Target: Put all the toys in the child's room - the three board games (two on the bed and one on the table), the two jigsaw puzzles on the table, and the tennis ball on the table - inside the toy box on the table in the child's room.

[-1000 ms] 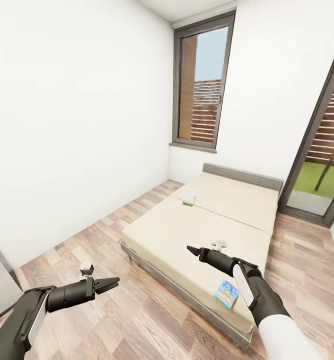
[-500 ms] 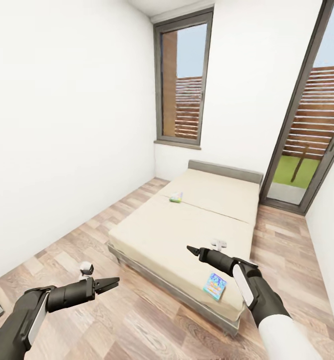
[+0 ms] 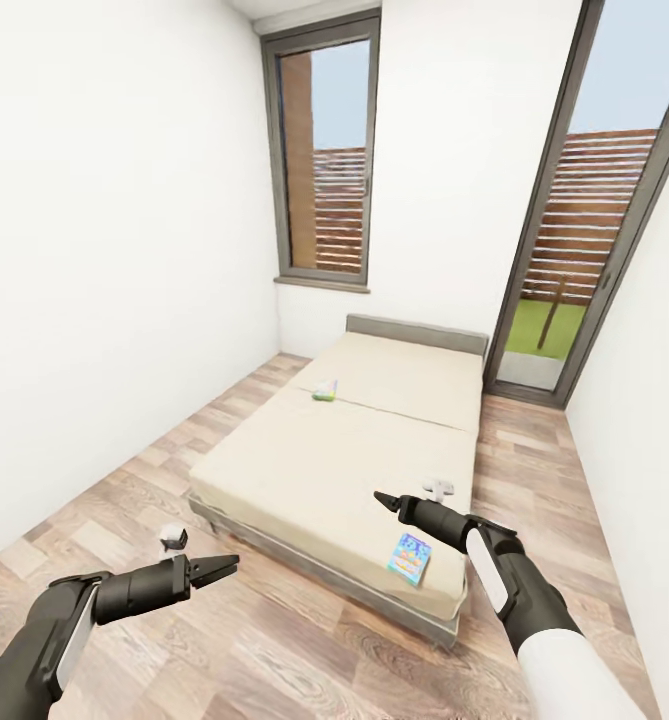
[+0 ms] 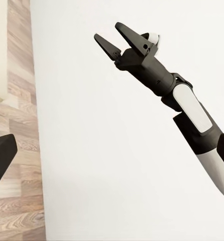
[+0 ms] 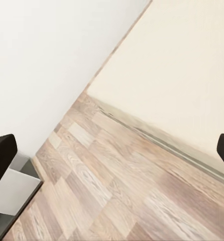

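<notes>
The bed (image 3: 374, 440) with its beige mattress fills the middle of the child's room in the head view. Two board games lie on it: a light blue colourful box (image 3: 409, 557) near the bed's front right corner, and a green-edged one (image 3: 325, 391) at the mattress's middle seam. My right gripper (image 3: 378, 497) hovers open above the bed's front part, up and left of the blue box. The left wrist view also shows this gripper (image 4: 108, 34), fingers spread. My left gripper (image 3: 236, 563) is open over the floor, left of the bed. Table, toy box, jigsaw puzzles and tennis ball are out of view.
A white wall (image 3: 104, 300) runs along the left and a strip of wood-plank floor (image 3: 174, 470) lies between it and the bed. A tall window (image 3: 324, 160) and a glass door (image 3: 564, 250) stand at the far end. A grey-white furniture corner (image 5: 11, 196) appears in the right wrist view.
The whole head view has swung, so the bed and window now sit further left and the glass door shows more. Both arms keep the same pose. The games have not moved on the bed.
</notes>
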You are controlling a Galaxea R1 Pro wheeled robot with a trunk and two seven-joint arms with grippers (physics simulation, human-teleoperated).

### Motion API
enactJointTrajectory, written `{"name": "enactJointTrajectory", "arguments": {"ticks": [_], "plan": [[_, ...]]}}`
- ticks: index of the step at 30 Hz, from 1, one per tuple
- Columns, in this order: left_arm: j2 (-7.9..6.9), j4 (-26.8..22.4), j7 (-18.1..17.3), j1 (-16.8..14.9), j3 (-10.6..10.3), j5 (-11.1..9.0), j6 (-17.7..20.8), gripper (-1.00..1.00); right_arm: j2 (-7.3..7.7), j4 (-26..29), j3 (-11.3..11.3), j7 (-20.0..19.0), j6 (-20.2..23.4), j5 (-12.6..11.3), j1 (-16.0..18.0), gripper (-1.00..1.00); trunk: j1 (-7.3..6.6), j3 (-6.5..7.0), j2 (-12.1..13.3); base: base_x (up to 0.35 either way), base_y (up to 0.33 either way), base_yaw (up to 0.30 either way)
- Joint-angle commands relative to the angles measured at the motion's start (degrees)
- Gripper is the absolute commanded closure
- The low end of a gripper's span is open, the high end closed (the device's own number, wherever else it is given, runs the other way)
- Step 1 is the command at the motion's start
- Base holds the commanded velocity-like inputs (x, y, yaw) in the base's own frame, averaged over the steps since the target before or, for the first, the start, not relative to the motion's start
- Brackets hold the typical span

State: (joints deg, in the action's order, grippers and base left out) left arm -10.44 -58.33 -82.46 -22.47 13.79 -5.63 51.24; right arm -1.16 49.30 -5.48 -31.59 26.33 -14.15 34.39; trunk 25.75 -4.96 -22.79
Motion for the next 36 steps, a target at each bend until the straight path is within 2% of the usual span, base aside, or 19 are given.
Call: {"name": "enactJointTrajectory", "arguments": {"ticks": [1, 36], "plan": [[-0.02, -0.03, -0.15, -0.03, 0.01, -0.08, 0.61, -1.00, -0.07, 0.00, -0.23, -0.14, 0.48, -0.35, 0.07, -1.00, 0.04, -0.18, -0.13, 0.000, 0.005, -0.243], [0.06, -0.03, -0.14, -0.03, 0.01, -0.03, 0.55, -1.00, -0.03, 0.00, -0.23, -0.22, 0.39, -0.30, 0.07, -1.00, 0.04, -1.41, -0.13, 0.000, 0.000, -0.256]]}}
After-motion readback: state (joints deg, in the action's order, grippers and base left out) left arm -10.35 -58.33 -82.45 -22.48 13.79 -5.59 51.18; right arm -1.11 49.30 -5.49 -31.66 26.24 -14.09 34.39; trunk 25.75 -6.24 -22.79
